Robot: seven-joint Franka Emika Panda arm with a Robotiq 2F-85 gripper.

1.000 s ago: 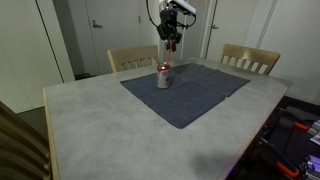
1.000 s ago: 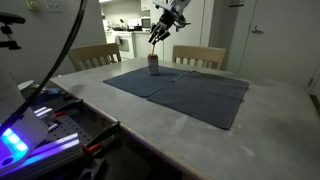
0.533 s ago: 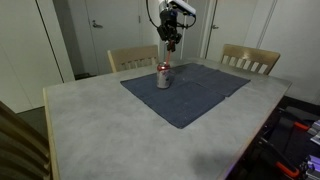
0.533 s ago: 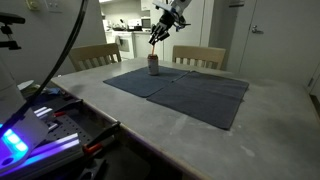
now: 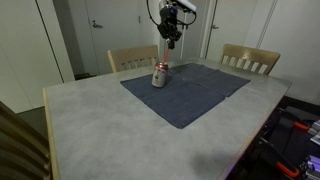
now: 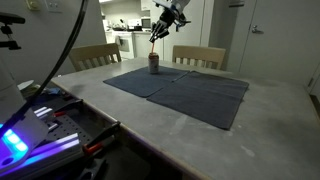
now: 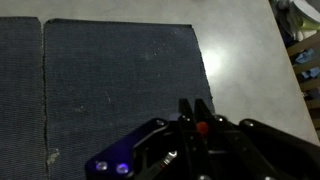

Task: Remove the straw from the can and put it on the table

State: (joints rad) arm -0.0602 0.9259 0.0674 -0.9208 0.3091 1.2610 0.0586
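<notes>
The silver-grey can (image 5: 159,75) with a red top band stands on the dark blue mat, near its far edge; it also shows in an exterior view (image 6: 153,63). The thin red-orange straw (image 6: 154,42) runs from the can's top up to my gripper (image 5: 170,40), which hangs above the can in both exterior views (image 6: 160,24). In the wrist view the jaws (image 7: 197,122) are shut on the straw's red end (image 7: 201,127); the can is hidden there. The pale grey table (image 5: 100,120) carries the mat.
The dark blue mat (image 5: 190,92) covers the table's far middle, also seen in the wrist view (image 7: 110,80). Wooden chairs (image 5: 133,58) (image 5: 250,60) stand at the far edge. Electronics with lit parts (image 6: 40,125) sit beside the table.
The can has shifted a little sideways and looks slightly tilted under the straw. The gripper has stayed above it, about the same height.
</notes>
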